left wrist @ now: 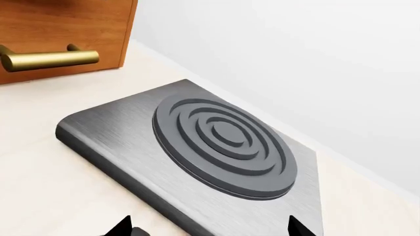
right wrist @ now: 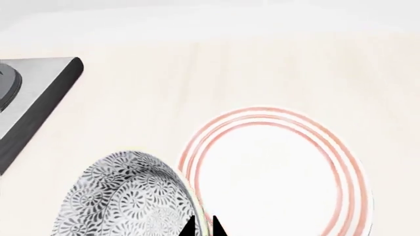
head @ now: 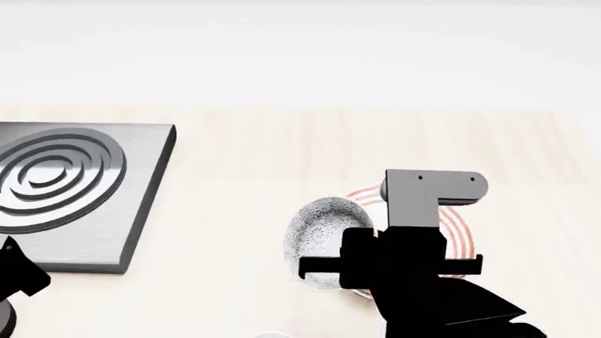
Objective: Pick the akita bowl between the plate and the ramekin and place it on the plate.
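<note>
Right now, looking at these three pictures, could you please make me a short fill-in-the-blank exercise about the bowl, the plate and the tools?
1. The right tool pinches the ____ of the speckled bowl.
2. The rings around the plate have the colour ____.
3. The left tool hovers over the grey ____ with raised circles.
4. In the right wrist view, nothing lies on the ____.

Missing words: rim; red; burner; plate

Grey hob [left wrist: 196, 162] with ringed burner [left wrist: 223, 145] lies on the pale desk [left wrist: 39, 187]; wooden cabinet [left wrist: 66, 29], brass handle [left wrist: 49, 59] beyond.
</note>
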